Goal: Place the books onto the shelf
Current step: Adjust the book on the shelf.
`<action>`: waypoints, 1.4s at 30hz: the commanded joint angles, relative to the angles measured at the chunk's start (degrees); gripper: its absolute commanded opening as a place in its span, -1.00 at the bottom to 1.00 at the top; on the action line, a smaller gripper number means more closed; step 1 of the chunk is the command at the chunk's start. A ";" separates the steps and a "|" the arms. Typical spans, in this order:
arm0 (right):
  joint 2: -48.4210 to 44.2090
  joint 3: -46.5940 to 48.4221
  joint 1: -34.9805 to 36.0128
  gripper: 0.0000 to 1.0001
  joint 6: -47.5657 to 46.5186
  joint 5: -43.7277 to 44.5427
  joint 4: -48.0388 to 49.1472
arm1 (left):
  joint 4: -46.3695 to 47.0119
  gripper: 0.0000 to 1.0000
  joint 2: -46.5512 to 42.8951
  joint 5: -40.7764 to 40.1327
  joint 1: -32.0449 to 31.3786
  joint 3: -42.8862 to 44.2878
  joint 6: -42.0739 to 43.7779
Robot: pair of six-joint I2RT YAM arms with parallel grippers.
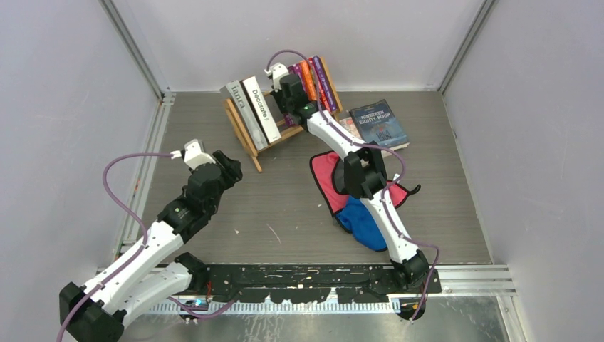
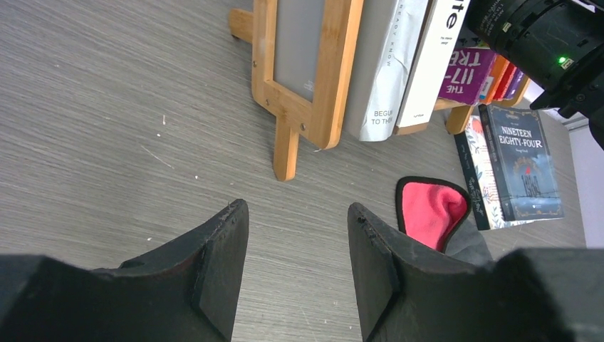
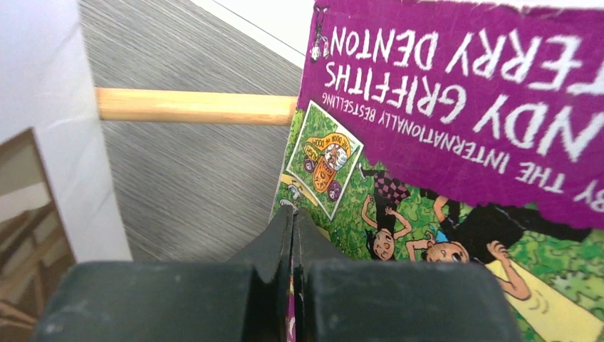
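Note:
The light-wood shelf [image 1: 246, 139] [image 2: 331, 71] stands at the back. A grey book [image 1: 237, 100] and the white "Decorate" book [image 1: 261, 107] lean at its left end. Purple and orange paperbacks [image 1: 313, 78] stand at its right end. My right gripper [image 1: 288, 89] [image 3: 293, 214] is shut, its tips at the left edge of a purple book [image 3: 463, 71] on the shelf. Whether it pinches the cover I cannot tell. "Nineteen Eighty-Four" [image 1: 379, 122] [image 2: 523, 167] lies on a floral book [image 2: 476, 171] on the table. My left gripper [image 1: 229, 167] [image 2: 298, 221] hangs open and empty over the table.
A pink cloth [image 1: 324, 174] [image 2: 431, 210] and a blue cloth [image 1: 363, 224] lie under the right arm. A shelf slat [image 3: 192, 105] crosses the right wrist view. White walls enclose the table on three sides.

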 commanded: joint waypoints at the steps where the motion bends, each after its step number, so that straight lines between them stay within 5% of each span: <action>1: 0.08 2.33 -1.56 -0.94 -1.49 4.06 1.54 | 4.50 0.07 0.36 -1.61 0.24 -0.21 -0.54; 14: -1.62 -0.68 -1.29 -0.86 -4.24 6.92 3.73 | 4.14 0.07 -0.33 -1.28 0.25 -0.47 -0.97; 21: -5.47 -3.16 0.19 -0.20 -5.17 8.24 3.91 | 1.79 0.07 -1.81 -1.32 0.26 -0.09 -1.32; 27: -9.05 -6.00 0.62 0.05 -4.28 9.47 3.58 | -0.95 0.07 -4.93 -1.52 0.25 -0.12 -1.67; 42: -18.58 -16.56 1.35 0.14 -0.13 9.68 2.78 | -4.63 0.07 -8.03 -1.59 0.23 -0.61 -3.02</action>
